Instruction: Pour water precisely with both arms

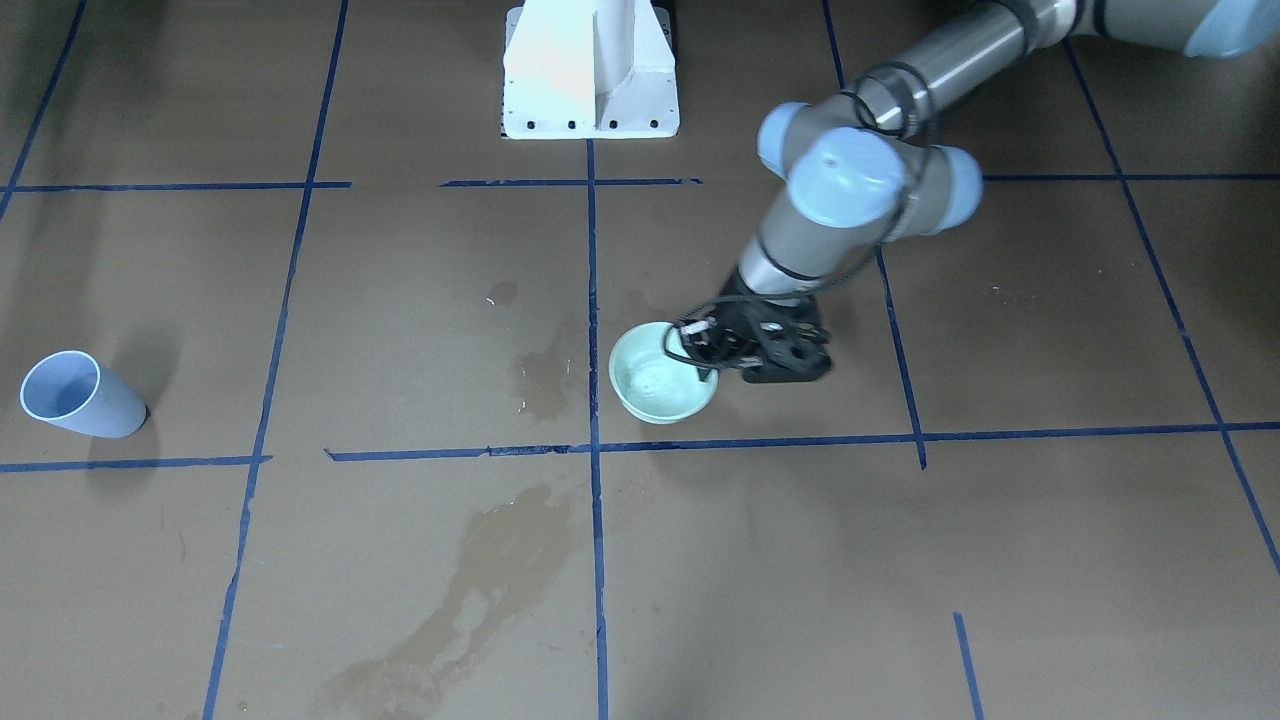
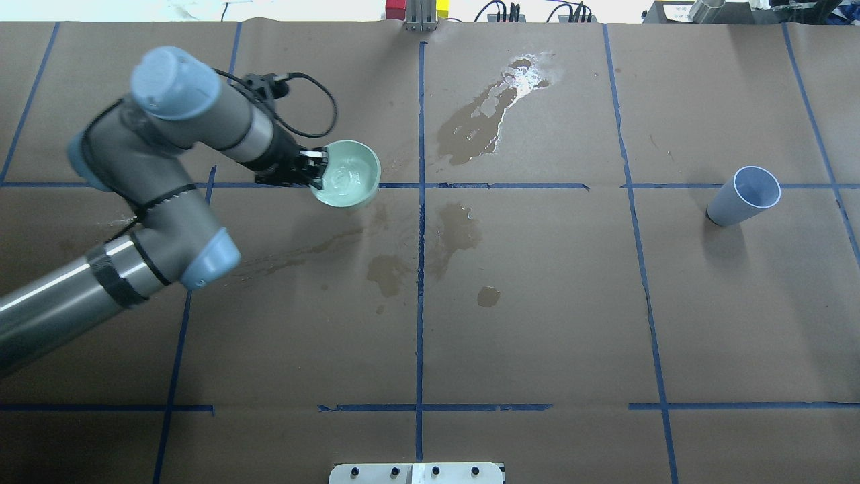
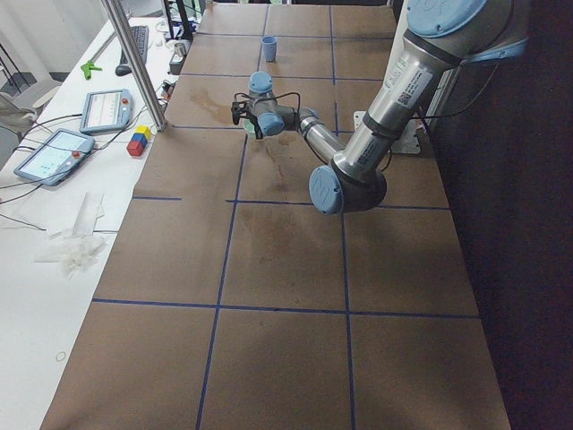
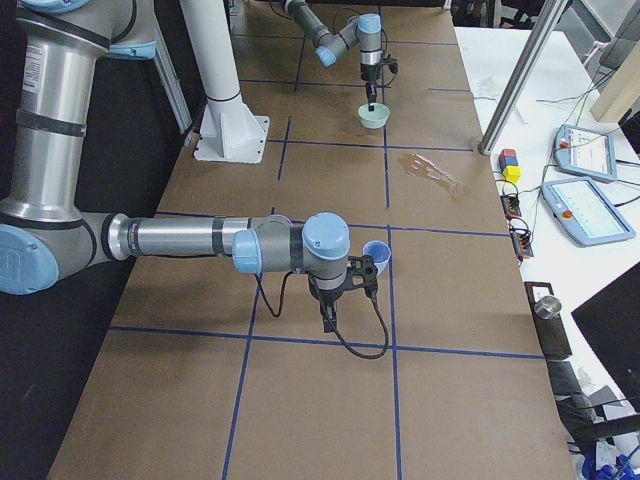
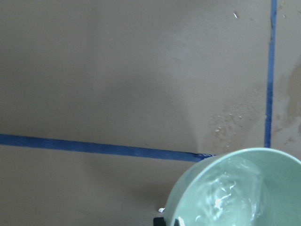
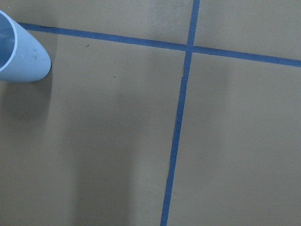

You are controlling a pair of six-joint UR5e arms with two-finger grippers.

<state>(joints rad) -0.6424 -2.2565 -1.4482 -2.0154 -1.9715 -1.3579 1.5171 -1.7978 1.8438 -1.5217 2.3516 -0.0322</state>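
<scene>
A pale green bowl (image 2: 349, 178) sits near the table's middle line; it also shows in the front view (image 1: 660, 385). The water (image 5: 225, 193) in it shows as ripples and glints. My left gripper (image 2: 316, 168) is shut on the bowl's rim on its left side, one finger inside the bowl. A pale blue cup (image 2: 744, 196) stands far off on the right side of the table. My right gripper (image 4: 348, 278) shows only in the exterior right view, close beside the cup (image 4: 377, 254); I cannot tell whether it is open or shut. The cup (image 6: 19, 52) is at the right wrist view's top left.
Wet stains darken the brown paper beyond the bowl (image 2: 494, 114) and nearer the robot (image 2: 457, 232). Blue tape lines grid the table. The white pedestal (image 1: 590, 75) stands at the robot's edge. A metal pole (image 3: 134, 63) and coloured blocks (image 3: 139, 141) stand at the far edge.
</scene>
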